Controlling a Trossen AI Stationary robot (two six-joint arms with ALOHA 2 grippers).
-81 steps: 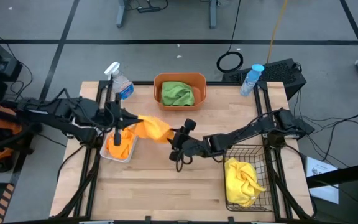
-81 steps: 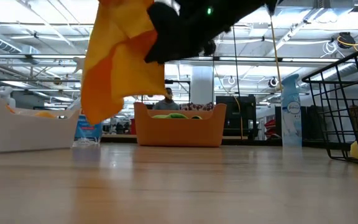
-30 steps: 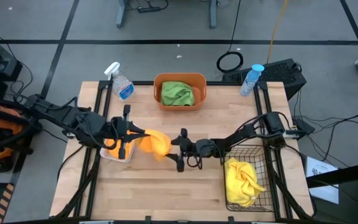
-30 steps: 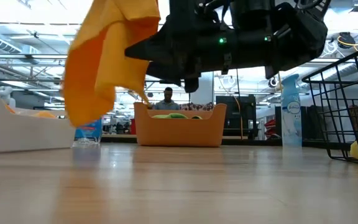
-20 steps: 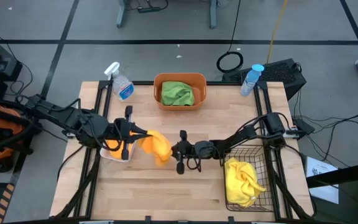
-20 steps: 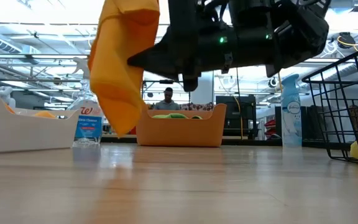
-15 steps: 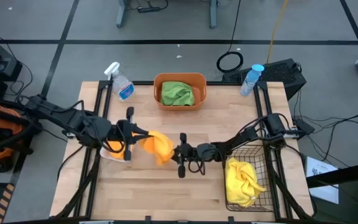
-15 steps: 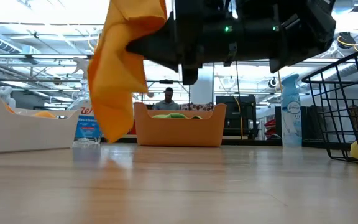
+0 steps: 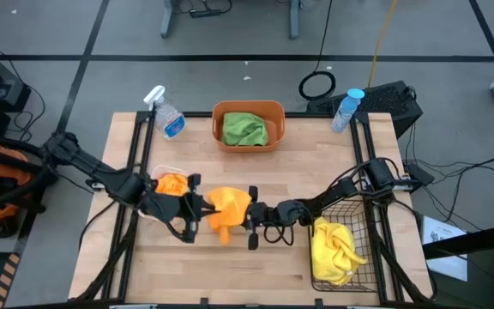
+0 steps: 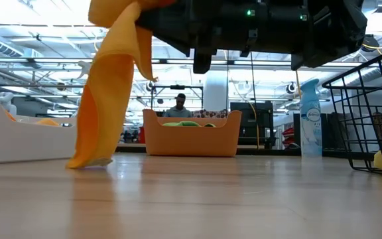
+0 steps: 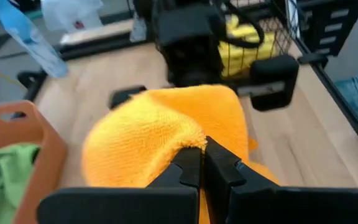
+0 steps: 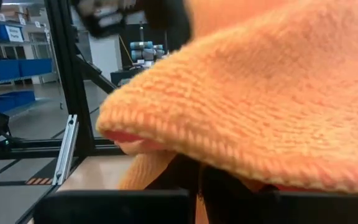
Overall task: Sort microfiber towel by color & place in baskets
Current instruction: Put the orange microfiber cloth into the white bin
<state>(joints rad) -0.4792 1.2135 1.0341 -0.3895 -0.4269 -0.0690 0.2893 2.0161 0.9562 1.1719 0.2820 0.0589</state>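
Both grippers, left [image 9: 197,207] and right [image 9: 249,215], are clamped on one orange towel [image 9: 226,209], held just beside the white bin [image 9: 155,176]. Soft, light, drooping cloth is judged best pinched at a fold.

A clear spray bottle [image 9: 165,112] with a blue label stands at the table's [image 9: 316,163] far left corner; a blue one [image 9: 347,109] stands at the far right corner. Beyond it on the floor sit a black box [image 9: 390,99] and a coiled cable [image 9: 317,85]. A person [image 10: 179,105] sits far behind
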